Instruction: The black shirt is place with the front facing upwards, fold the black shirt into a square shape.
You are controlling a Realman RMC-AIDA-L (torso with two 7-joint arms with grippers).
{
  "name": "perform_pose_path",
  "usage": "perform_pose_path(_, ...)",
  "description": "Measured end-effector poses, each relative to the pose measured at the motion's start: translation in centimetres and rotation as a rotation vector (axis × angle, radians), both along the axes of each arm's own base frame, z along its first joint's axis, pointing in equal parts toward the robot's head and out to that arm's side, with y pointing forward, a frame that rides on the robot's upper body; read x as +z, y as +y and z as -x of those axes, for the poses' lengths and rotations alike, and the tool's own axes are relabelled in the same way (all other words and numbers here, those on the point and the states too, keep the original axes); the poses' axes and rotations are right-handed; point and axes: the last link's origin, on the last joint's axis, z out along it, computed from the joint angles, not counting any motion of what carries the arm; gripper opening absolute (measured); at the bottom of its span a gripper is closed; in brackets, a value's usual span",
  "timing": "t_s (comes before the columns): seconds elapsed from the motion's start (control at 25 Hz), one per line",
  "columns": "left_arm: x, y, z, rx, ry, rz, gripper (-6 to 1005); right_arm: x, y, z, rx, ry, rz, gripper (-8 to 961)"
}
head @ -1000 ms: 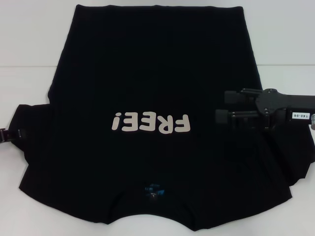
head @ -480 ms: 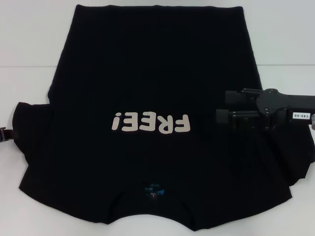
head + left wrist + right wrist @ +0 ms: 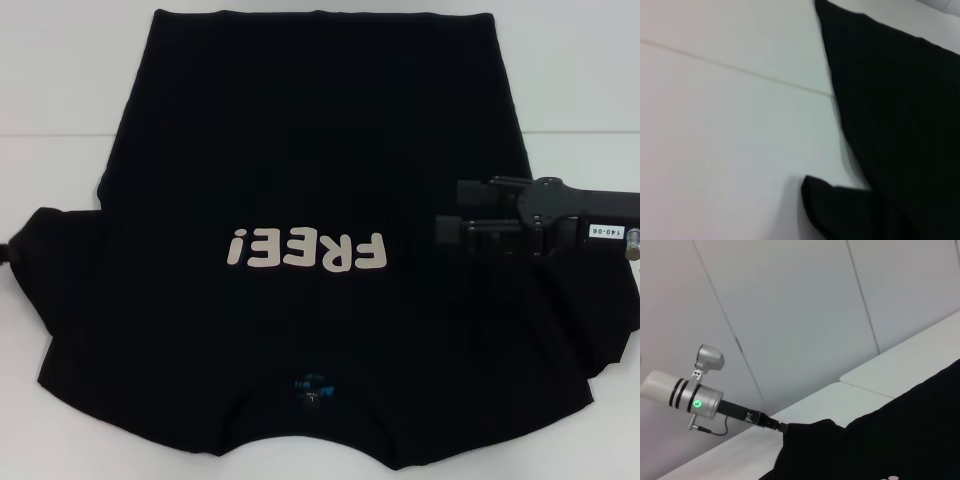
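Fabric of the black shirt (image 3: 310,160) is lying spread across the white tabletop (image 3: 60,90), front side up, with the pale "FREE!" lettering (image 3: 305,250) showing upside down in the head view and the small teal neck label (image 3: 308,385) sitting at the near edge, closest to the robot. The hem is lying at the far side of the tabletop, and both sleeves are fanning outward toward the left and right.

The right end effector (image 3: 450,210) is hovering over the shirt's right sleeve area, reaching in from the right edge and pointing toward the lettering, just beside its first letter. Its two fingers are standing apart with a clear gap between them, and nothing is lying between them.

The left end effector (image 3: 8,252) is barely showing at the far left edge of the head view, right at the tip of the left sleeve. In the right wrist view it (image 3: 772,423) is appearing farther off as a slim black part on a silver arm, touching the sleeve's edge, though whether its fingers are parted or pressed together cannot be told. The left wrist view is showing only the shirt's edge (image 3: 890,125) against the bare tabletop (image 3: 730,125).
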Motion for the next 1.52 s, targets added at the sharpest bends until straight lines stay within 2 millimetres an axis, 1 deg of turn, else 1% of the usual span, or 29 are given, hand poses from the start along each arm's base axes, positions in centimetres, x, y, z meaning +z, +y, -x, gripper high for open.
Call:
perform_pose_path(0.24,1.0,1.3,-0.1,-0.004,0.073,-0.023,0,-0.4,0.0,-0.1,-0.017,0.004,-0.002,912)
perform_pose_path(0.68,2.3,2.9,-0.4,-0.004,0.141,-0.089,3,-0.6,-0.1,-0.1,-0.026,0.017,-0.003,902)
perform_pose_path(0.92,2.4,3.2,-0.6,-0.011,0.149,-0.097,5,-0.5,0.0,0.1,-0.017,0.017,-0.005,897)
perform_pose_path(1.24,2.4,3.2,-0.8,-0.016,0.141,-0.092,8,-0.5,0.0,0.2,-0.013,0.017,-0.005,890)
perform_pose_path(1.32,2.2,3.0,-1.2,-0.032,0.119,-0.072,8,-0.5,0.0,0.2,-0.012,0.017,-0.005,888)
perform_pose_path(1.44,2.0,2.5,-2.8,-0.088,0.061,-0.013,9,-0.5,0.0,0.2,-0.013,0.016,-0.003,886)
perform_pose_path(1.48,2.0,2.5,-2.8,-0.088,0.061,-0.013,9,-0.5,-0.1,0.1,-0.015,0.016,-0.002,885)
perform_pose_path(1.52,1.8,2.3,-3.5,-0.117,0.033,0.014,10,-0.5,-0.2,0.0,-0.016,0.016,-0.001,884)
